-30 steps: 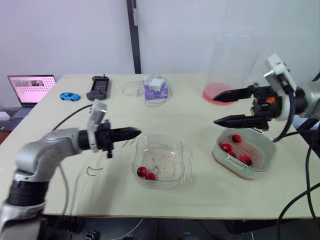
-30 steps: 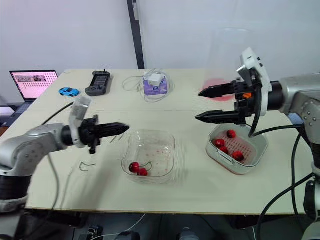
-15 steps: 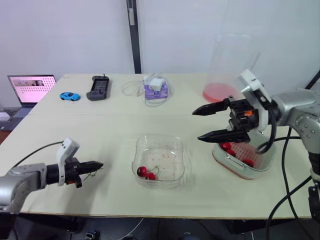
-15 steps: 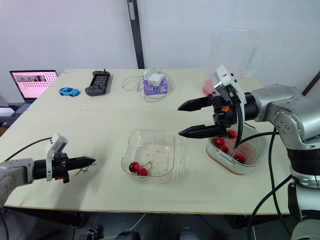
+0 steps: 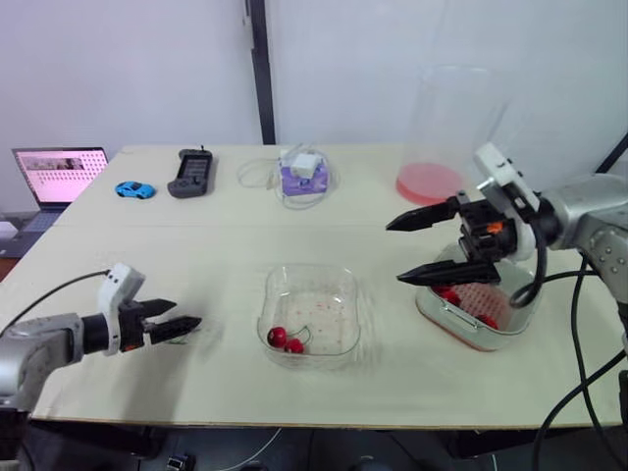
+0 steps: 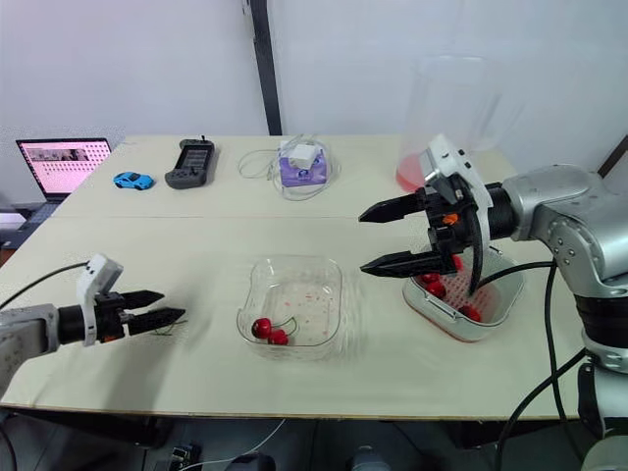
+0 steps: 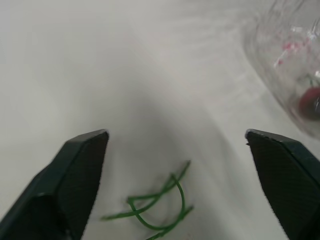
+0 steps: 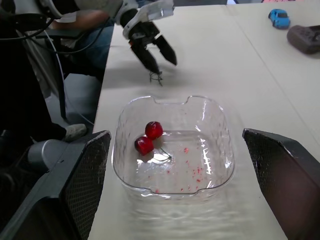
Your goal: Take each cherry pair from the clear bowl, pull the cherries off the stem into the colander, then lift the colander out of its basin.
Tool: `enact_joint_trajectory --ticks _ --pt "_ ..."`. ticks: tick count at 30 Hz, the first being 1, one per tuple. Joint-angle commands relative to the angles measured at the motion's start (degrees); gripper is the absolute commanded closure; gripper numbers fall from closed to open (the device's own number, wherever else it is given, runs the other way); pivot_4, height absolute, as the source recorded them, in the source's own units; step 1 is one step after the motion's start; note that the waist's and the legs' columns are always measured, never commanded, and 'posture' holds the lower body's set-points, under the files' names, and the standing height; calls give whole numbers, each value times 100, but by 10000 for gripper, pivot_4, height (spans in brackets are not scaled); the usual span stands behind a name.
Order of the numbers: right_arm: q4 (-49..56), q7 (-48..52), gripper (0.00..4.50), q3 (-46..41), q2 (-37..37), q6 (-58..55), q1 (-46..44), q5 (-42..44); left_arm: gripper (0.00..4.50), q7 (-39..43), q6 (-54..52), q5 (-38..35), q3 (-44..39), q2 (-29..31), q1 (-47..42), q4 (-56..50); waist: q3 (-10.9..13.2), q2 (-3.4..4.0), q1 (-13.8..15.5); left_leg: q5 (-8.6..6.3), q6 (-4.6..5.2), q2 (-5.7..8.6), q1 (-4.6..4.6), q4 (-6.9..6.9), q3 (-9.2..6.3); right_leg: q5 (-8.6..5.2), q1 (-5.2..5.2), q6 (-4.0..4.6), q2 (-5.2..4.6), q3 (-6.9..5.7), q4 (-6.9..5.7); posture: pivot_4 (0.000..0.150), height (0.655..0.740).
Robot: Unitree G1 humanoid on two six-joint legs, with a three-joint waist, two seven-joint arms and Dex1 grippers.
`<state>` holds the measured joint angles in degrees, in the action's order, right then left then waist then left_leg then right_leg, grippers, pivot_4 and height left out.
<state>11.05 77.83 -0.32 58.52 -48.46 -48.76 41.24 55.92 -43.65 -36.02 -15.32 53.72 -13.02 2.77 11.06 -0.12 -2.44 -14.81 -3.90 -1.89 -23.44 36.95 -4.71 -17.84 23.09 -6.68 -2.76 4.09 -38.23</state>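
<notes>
Partly the colander (image 5: 512, 318) hides behind the right gripper (image 5: 394, 254), fingers spread; the cherry pair (image 5: 287, 340) lies in the clear bowl (image 5: 341, 287) by the tabletop's (image 5: 235, 231) front edge, between it and the likewise-spread left gripper (image 5: 184, 320).

Bare table (image 5: 226, 245) between left gripper (image 5: 186, 316) and clear bowl (image 5: 310, 312), just loose stems (image 7: 173, 178) lying at the gripper tips. Bowl open on top, free table all round. Spread fingers of right gripper (image 5: 395, 253) hang over left side of colander (image 5: 496, 299), blocking part of it.
</notes>
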Motion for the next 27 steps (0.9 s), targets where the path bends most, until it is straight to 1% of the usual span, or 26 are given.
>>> enact_joint_trajectory --ticks 1,3,4,6,8,10,12,15,17,18,21,27 --pt "275 -210 0 20 -61 -44 -102 -26 196 296 110 -260 -437 222 -296 -268 0 0 0 0 0 0 0 0 0 0 0 0 -1 0 0 1500 7332" --pt "432 -532 0 189 -295 -41 -141 -149 196 643 573 -183 -392 241 -342 -482 0 0 -6 0 0 0 0 0 0 0 0 0 0 0 0 1500 7332" --pt "509 -699 0 297 -416 -31 -163 -248 196 763 615 -268 -407 223 -391 -564 0 0 -9 0 0 0 0 0 1 0 0 0 -1 2 0 1500 7332" --pt "620 -1014 0 489 -605 -158 -211 -391 196 961 550 -479 -439 213 -480 -679 0 0 -8 1 -2 -1 0 -1 1 0 2 0 1 2 -1 1500 7332" --pt "939 -1579 0 881 -939 -258 -202 -717 196 1391 464 -719 -336 331 -529 -942 0 0 -10 1 -2 -1 -1 -2 1 0 4 0 0 2 -2 1500 7332" --pt "1053 -1924 0 1425 -1267 -781 -455 -890 196 1640 313 -917 -222 379 -612 -1123 0 0 -17 1 -3 -1 -2 -2 1 0 6 0 1 2 -4 1500 7332" --pt "917 -2238 0 1740 -1673 -1144 -754 -1026 196 1788 276 -947 -100 403 -670 -1211 0 0 -25 3 -5 -1 -2 -2 1 0 10 0 3 4 -10 1500 7332" --pt "679 -2451 0 2166 -2247 -1428 -1027 -1137 196 1748 808 -493 112 290 -749 -1116 0 0 -18 4 -6 -1 -2 -2 0 0 13 1 4 4 -16 1500 7332" --pt "650 -2531 0 2676 -2345 -1222 -1014 -1537 196 1798 915 -428 195 250 -773 -1077 -3 -4 -1 4 -7 0 -2 0 0 0 12 1 3 3 -15 1500 7332" --pt "635 -2551 0 2818 -2416 -1219 -979 -1603 196 1882 990 -383 240 277 -734 -1109 -4 -6 3 4 -7 0 -2 0 -1 0 11 1 3 2 -15 1500 7332" --pt "515 -2672 0 3073 -2679 -1312 -963 -1736 196 2030 1105 -258 315 386 -605 -1170 -3 -6 -11 4 -7 1 -5 4 1 0 11 1 1 2 -14 1500 7332" --pt "328 -2805 0 3544 -2899 -1258 -855 -2158 196 2020 1244 -53 315 404 -371 -1211 -3 -6 -19 4 -7 -1 -5 1 -2 -1 20 2 6 2 -24 1500 7332"
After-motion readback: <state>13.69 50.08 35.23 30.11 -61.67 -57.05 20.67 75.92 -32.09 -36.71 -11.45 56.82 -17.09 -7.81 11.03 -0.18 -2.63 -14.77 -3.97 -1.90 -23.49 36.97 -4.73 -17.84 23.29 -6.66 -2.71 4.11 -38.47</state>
